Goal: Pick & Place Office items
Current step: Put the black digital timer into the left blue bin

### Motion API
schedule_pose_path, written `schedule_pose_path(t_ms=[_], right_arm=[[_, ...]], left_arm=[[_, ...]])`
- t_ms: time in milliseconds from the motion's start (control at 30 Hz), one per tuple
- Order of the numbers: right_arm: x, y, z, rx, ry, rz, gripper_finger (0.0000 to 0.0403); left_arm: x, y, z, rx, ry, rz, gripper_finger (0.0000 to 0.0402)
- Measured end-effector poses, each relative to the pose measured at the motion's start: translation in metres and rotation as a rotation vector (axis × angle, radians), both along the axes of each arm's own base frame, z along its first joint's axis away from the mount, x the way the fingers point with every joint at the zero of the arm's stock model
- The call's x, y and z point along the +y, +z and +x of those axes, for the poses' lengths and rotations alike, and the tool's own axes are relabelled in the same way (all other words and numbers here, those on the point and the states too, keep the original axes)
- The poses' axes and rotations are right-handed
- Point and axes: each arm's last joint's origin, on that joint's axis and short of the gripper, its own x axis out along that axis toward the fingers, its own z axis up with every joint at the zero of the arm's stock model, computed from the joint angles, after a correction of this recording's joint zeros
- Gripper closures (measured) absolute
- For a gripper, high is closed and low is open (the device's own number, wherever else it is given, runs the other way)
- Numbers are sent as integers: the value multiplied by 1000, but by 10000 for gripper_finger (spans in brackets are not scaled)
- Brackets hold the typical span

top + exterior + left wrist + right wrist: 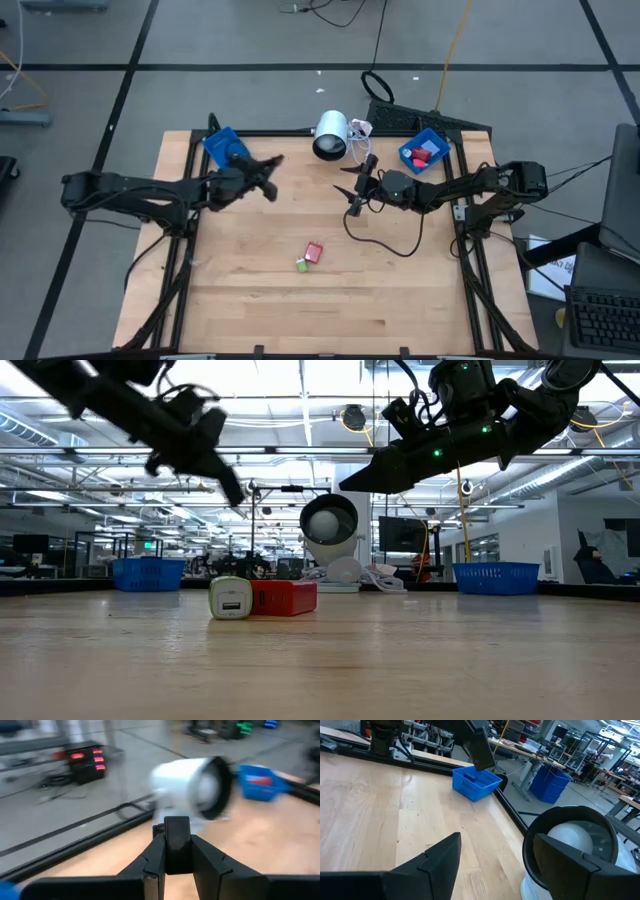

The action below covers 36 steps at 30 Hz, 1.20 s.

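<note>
My left gripper (272, 162) hung above the surface (250, 290) near the left bin (222, 146), jaws pressed together on a small dark object. My right gripper (357, 185) waited spread. The red and green office items (310, 255) lay mid-surface; next I judged a descent at the left bin.

I count two claws of mine, the left claw (272, 165) and the right claw (357, 186). Two blue bins sit on my counter (330, 300): one bin (222, 146) on my left, another bin (424, 151) on my right. There is one white lamp (331, 136), and two small pieces lie together, a red block (314, 252) and a green-and-white block (301, 264).
</note>
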Motion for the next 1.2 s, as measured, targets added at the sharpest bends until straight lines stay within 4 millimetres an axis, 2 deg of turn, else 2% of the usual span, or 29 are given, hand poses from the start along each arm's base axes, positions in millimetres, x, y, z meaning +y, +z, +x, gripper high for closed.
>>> schedule_pose_path(t_ms=[167,367,700,1000,1200], right_arm=[[-1,0,0,-1,-2,0,163],[-2,0,0,-3,-8,3,163],[-3,-1,-1,4,-8,4,165],[-3,-1,-1,4,-9,7,165],[-3,-1,-1,11,-9,8,165]], left_arm=[[11,-17,-31,-58,209,-10,334],[19,-39,-52,-77,303,-82,334],[29,-56,-68,51,437,-174,334],[34,-59,-77,100,566,-138,324],[35,-58,-79,104,653,-70,336]])
